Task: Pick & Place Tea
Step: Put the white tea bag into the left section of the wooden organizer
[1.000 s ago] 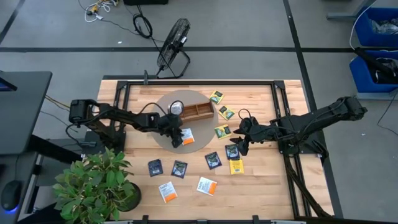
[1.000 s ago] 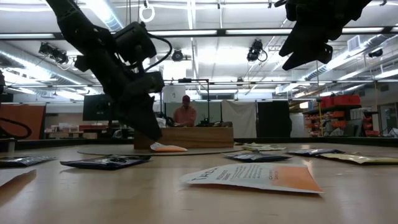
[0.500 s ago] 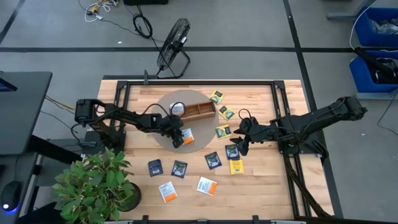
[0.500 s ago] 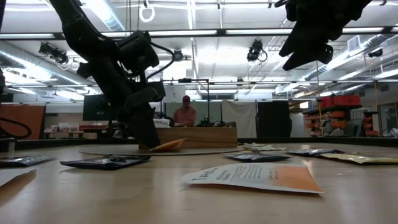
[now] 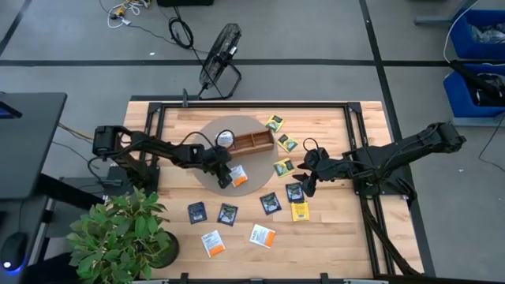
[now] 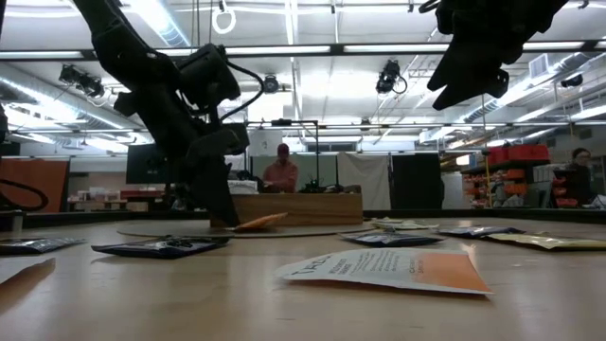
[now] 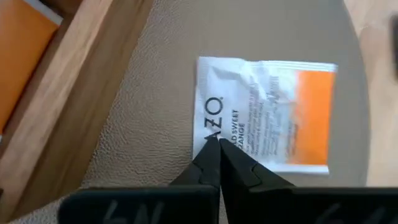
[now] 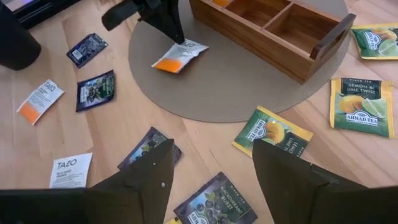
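One white-orange tea packet [image 7: 267,115] pinched at edge by left gripper [image 7: 217,149] jaws; right gripper [image 8: 211,174] jaws spread.

Bright, even overhead light from ceiling strip lamps [image 6: 284,47]; shadows are soft. The low view backlights the arms; the left wrist view is blurred.

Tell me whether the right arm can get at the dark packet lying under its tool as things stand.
Probably yes. The right tool hangs open above the dark packet, and nothing lies on it; the left tool, shut on the white-and-orange packet, is well away.
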`<state>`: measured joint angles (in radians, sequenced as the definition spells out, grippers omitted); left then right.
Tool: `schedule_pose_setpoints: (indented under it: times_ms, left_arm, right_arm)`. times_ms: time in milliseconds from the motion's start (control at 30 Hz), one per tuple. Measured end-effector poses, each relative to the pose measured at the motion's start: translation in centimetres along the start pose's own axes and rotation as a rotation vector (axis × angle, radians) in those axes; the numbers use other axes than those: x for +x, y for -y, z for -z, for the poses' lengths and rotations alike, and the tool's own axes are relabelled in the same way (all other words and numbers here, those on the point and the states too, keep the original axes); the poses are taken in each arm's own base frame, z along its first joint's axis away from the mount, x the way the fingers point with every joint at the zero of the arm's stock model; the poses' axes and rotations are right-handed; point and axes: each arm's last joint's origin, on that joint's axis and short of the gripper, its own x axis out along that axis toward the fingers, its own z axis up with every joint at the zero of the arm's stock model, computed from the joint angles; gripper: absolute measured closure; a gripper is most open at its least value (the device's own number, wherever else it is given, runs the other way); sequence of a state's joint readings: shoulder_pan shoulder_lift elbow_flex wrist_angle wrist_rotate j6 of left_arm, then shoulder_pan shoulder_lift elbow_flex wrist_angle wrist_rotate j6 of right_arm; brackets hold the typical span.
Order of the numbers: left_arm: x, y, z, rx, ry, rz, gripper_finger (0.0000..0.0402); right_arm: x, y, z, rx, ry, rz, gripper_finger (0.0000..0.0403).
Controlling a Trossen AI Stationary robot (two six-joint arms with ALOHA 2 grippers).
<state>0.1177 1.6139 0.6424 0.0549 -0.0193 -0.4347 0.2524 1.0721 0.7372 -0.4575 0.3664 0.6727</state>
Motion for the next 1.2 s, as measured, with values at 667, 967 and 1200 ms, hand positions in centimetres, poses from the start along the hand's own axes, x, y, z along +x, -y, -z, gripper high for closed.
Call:
schedule_pose_setpoints:
  times_ms: [667, 967, 1200]
  left_arm:
    - [-1.4, 1.2, -1.6, 0.081, -0.021, 0.033, 0.0331]
    - [-1.0, 0.9, -1.5, 0.094, -0.004, -0.050, 0.0220]
    - [0.6, 0.7, -0.8, 0.098, -0.063, -0.038, 0.0177]
  right_arm:
    - [0.0, 0.1, 0.0, -0.017, 0.006, 0.021, 0.0179]
    - [0.0, 0.1, 0.0, -0.006, 0.006, 0.019, 0.0179]
    - [0.0, 0.1, 0.0, -0.007, 0.004, 0.021, 0.0179]
